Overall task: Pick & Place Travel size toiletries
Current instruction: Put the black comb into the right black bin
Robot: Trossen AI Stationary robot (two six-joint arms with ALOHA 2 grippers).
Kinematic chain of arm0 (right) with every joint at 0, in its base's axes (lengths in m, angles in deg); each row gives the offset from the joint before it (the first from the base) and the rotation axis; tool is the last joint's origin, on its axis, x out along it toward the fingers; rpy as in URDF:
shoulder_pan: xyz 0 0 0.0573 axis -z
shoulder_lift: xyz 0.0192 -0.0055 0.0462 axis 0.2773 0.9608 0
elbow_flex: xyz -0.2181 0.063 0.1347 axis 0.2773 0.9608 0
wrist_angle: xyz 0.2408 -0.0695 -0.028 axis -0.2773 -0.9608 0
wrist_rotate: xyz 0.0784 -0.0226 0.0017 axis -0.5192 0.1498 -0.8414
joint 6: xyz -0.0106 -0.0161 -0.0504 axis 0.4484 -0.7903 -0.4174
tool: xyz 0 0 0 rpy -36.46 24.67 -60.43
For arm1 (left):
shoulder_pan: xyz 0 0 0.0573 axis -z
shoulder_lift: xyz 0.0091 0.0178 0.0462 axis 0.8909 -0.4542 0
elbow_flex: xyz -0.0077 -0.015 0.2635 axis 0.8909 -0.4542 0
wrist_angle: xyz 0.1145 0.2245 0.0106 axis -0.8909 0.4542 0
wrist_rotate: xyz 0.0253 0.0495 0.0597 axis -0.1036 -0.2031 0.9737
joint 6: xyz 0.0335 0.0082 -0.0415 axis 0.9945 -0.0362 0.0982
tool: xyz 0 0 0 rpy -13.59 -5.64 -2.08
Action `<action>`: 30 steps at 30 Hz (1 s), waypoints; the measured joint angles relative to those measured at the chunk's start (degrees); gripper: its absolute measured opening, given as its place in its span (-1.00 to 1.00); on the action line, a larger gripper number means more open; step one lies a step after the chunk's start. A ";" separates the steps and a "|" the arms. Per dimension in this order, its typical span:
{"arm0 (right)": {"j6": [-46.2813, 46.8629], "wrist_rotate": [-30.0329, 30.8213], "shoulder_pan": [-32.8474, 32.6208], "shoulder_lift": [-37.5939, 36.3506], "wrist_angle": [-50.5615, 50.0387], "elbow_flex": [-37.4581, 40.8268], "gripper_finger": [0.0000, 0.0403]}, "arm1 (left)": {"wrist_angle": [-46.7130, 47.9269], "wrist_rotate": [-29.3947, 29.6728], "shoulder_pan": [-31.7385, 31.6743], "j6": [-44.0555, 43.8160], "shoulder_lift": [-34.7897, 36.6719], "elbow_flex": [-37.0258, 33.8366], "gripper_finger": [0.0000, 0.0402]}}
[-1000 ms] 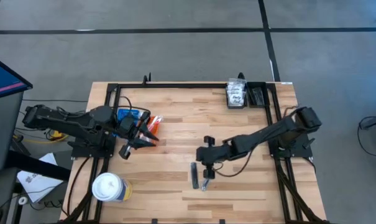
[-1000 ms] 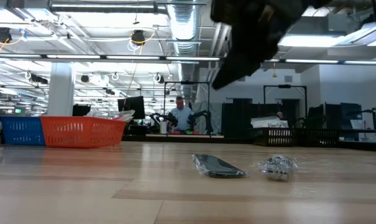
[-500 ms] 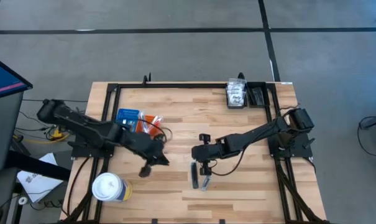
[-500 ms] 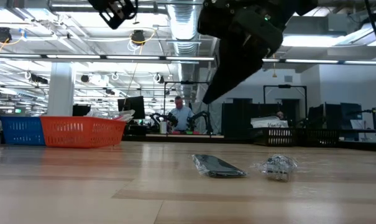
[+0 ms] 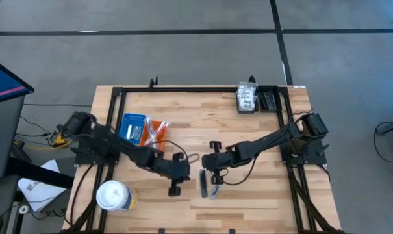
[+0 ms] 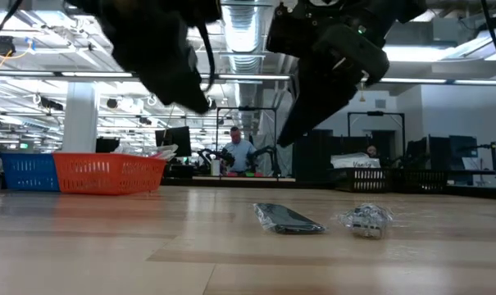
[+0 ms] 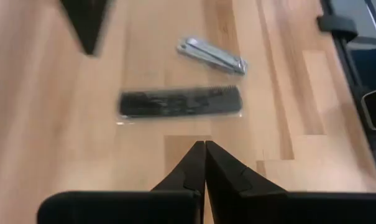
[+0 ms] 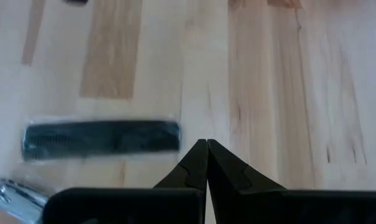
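One wrapped black comb [image 7: 180, 101] and one metal nail clipper [image 7: 212, 55] lie side by side on the table [image 5: 248, 136] near its front. Both grippers, left [image 5: 175, 190] and right [image 5: 213, 178], hover beside them, pinched closed and empty. Farther back sit two trays [image 5: 144, 128].

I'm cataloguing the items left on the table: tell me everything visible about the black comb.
The black comb is a flat, dark, plastic-looking bar with fine teeth along one long edge, sealed in a clear wrapper. It lies flat on the wooden table, beside a packet holding a small metal piece, apart from it. Nothing grips or touches it.
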 joint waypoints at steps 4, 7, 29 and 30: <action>0.07 -0.28 0.36 -0.02 -4.51 0.00 -1.00 | -3.88 -0.26 -0.67 0.04 -4.66 0.77 -1.00; 0.15 -0.34 -0.17 -0.02 -7.01 0.02 -1.00 | -7.54 1.88 -0.63 0.74 -6.17 0.84 -1.00; 6.68 -7.26 -5.38 -0.02 0.74 4.18 -0.52 | -11.49 0.26 -2.03 1.23 -9.43 0.96 -1.00; 6.68 -7.88 -5.38 -0.02 1.76 4.45 -0.47 | -11.41 0.25 -2.03 1.43 -9.43 0.96 -1.00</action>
